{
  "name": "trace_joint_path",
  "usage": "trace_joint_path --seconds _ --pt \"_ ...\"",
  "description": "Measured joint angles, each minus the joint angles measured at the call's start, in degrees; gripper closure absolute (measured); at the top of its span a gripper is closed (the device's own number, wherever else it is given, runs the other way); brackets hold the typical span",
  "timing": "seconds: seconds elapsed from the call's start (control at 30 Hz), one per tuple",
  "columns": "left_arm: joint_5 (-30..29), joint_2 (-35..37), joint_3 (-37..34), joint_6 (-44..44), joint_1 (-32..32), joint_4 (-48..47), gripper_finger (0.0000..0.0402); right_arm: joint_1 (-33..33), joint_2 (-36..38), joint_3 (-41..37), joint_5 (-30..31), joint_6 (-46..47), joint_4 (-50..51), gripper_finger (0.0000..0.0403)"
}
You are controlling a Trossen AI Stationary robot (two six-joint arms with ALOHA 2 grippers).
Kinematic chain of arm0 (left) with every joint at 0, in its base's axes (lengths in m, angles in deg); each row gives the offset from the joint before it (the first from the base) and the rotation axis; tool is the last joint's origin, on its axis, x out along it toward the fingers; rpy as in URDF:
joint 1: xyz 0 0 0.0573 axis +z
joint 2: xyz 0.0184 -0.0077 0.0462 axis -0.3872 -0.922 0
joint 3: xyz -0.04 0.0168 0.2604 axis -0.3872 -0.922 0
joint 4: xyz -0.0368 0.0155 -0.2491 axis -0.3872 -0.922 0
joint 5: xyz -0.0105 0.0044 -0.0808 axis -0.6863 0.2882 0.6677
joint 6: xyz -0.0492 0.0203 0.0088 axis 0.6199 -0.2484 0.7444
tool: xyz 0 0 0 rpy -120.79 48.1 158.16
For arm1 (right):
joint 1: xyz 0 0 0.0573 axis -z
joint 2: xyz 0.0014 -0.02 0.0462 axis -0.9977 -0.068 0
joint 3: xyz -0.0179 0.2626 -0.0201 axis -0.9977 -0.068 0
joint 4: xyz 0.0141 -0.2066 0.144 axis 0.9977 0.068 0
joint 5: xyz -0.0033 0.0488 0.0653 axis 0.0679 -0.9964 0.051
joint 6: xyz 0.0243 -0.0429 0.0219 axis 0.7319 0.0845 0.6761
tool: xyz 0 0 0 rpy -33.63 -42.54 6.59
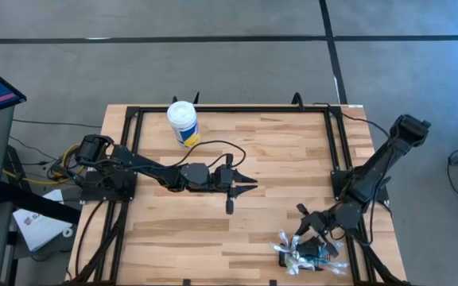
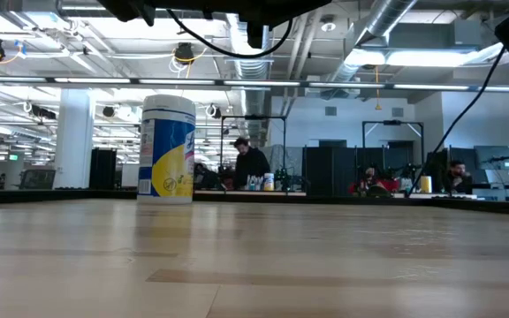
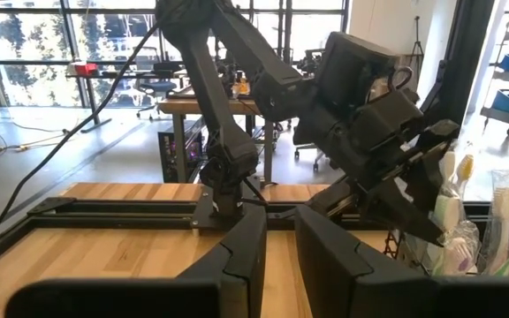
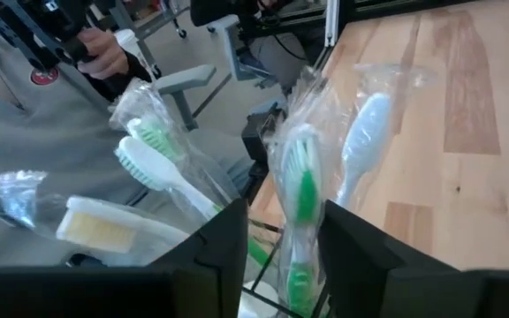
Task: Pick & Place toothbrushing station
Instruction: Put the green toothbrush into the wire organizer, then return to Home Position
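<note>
Two fingers of my right gripper [image 1: 309, 233] stand parted just beside the toothbrushing station [image 1: 308, 256], which sits near the table's [image 1: 277, 151] front right corner, wrapped toothbrushes [image 4: 303, 199] upright; its long axis I cannot tell.

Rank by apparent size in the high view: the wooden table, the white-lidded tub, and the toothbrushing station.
1. Wooden table.
2. Toothbrushing station, counting its wrapped brushes.
3. White-lidded tub, clearly smaller than the station.
</note>
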Motion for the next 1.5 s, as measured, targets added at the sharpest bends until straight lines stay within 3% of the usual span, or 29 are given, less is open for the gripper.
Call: trace_joint_path --seconds 0.5,0.7,0.97,1.17,1.33,1.5 --pt "0.07 0.0 0.0 0.0 0.0 -0.02 0.0344 1.45 12.99 0.0 0.21 -4.21 10.01 0.0284" --pt "0.24 -0.01 0.02 -0.02 0.0 -0.02 0.0344 2.81 19.9 0.02 1.04 -4.26 19.78 0.0284" --pt "0.2 0.46 0.07 -0.04 0.24 -1.61 0.0344 5.4 28.21 0.02 8.73 -13.62 24.87 0.0285" --pt "0.16 0.5 0.02 2.98 1.27 -9.42 0.0344 9.17 32.83 0.0 21.3 -15.89 32.15 0.0285" --pt "-0.14 0.62 -1.14 3.23 1.53 -9.66 0.0344 13.14 36.09 -0.15 21.35 -15.82 35.71 0.0285" --pt "-1.72 6.77 -9.49 5.82 1.91 -8.53 0.0344 16.71 39.05 -0.18 21.22 -16.09 40.19 0.0285"
